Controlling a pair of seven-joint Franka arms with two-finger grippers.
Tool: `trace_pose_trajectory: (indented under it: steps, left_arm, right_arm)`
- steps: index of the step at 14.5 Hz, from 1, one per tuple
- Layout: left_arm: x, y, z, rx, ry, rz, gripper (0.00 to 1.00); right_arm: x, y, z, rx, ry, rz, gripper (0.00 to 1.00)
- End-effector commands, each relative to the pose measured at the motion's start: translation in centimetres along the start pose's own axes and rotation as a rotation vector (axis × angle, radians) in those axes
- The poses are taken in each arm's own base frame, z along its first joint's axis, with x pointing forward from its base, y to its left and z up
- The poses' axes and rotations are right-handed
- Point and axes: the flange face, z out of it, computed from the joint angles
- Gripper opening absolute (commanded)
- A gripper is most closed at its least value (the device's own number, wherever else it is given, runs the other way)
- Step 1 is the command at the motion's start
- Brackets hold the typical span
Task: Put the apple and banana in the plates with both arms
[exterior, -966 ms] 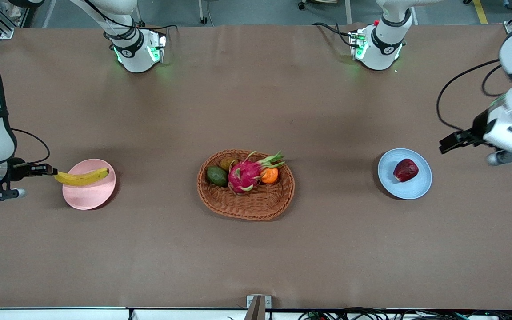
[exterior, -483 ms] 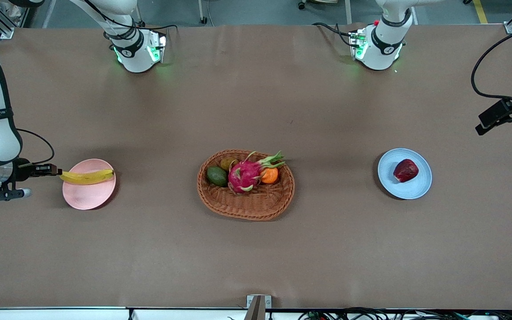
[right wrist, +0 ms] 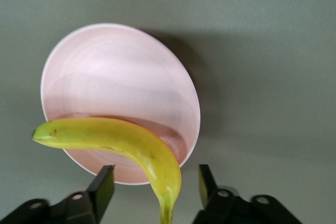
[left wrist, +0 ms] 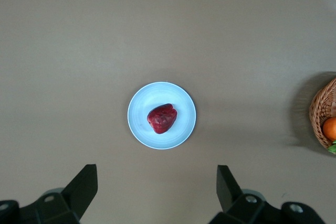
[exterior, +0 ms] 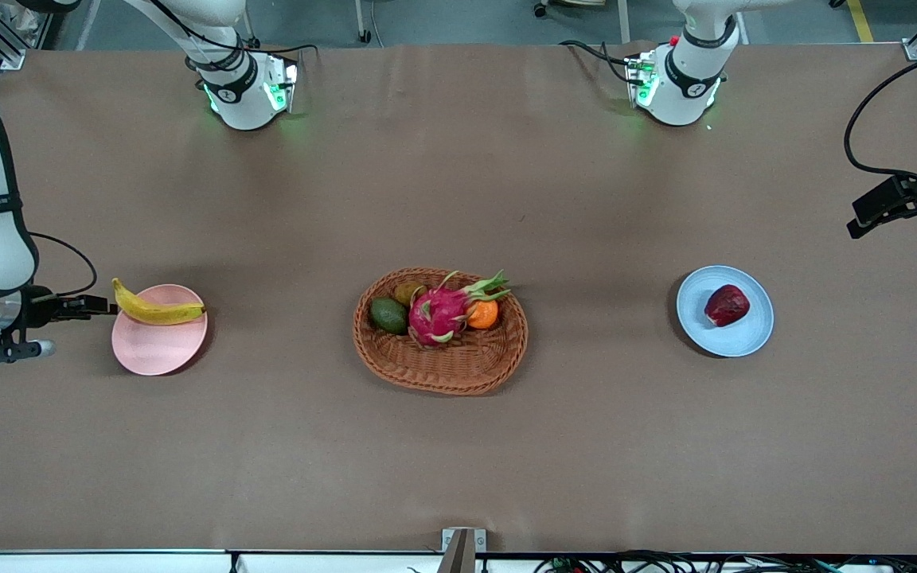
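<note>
The yellow banana lies across the pale pink plate, on the part farther from the front camera. Its stem end sticks out past the rim. My right gripper is open at that stem end. In the right wrist view the banana runs between the fingers without touching them, over the pink plate. The dark red apple sits on the light blue plate. My left gripper is open and empty, high over the table's left-arm end. The left wrist view shows the apple on its plate.
A brown wicker basket stands mid-table with a pink dragon fruit, an orange and a green fruit. Its edge shows in the left wrist view.
The right gripper opened and the banana settled onto the pink plate, its stem end swinging away from the front camera. The left gripper rose and drew off toward the table's end.
</note>
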Motion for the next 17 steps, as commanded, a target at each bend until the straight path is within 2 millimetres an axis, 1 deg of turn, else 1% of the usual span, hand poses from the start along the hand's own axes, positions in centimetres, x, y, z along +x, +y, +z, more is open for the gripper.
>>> trace_pose_trajectory:
  steps: [1,2,4,5,7,9,11,14,16,17]
  left_arm:
    - [0.0,-0.2,-0.8,-0.011,-0.006,0.015,1.00]
    - [0.1,-0.4,-0.8,-0.015,-0.004,0.014,1.00]
    - [0.1,-0.5,-0.8,-0.016,-0.006,0.013,1.00]
    - [0.1,-0.4,-0.8,-0.015,-0.006,0.015,1.00]
    - [0.1,-0.2,-0.9,-0.017,-0.004,0.018,1.00]
    - [0.1,-0.2,-0.8,-0.017,-0.006,0.018,1.00]
    - [0.0,-0.4,-0.9,-0.016,-0.006,0.017,1.00]
    - [0.0,-0.4,-0.9,-0.015,-0.004,0.061,1.00]
    - [-0.2,-0.4,-1.4,-0.016,0.004,0.069,1.00]
    - [-0.3,-0.4,-1.5,-0.016,0.005,0.066,1.00]
  right_arm:
    - [1.0,-2.2,-3.3,-0.015,0.042,-0.023,1.00]
    - [1.5,-2.9,-4.6,-0.023,0.043,-0.037,1.00]
    - [2.5,-5.6,-8.6,-0.034,0.037,-0.037,1.00]
    - [2.8,-7.3,-10.0,-0.049,0.021,-0.004,1.00]
    - [2.7,-11.3,-13.8,-0.123,0.013,0.075,1.00]
    - [2.0,-15.1,-16.0,-0.141,0.010,0.155,1.00]
    - [0.9,-16.6,-17.8,-0.138,-0.002,0.194,1.00]
    - [-0.1,-17.7,-21.3,-0.140,-0.018,0.189,1.00]
    - [-0.4,-17.6,-22.3,-0.145,-0.013,0.190,1.00]
    - [-0.4,-17.0,-22.1,-0.138,-0.018,0.202,1.00]
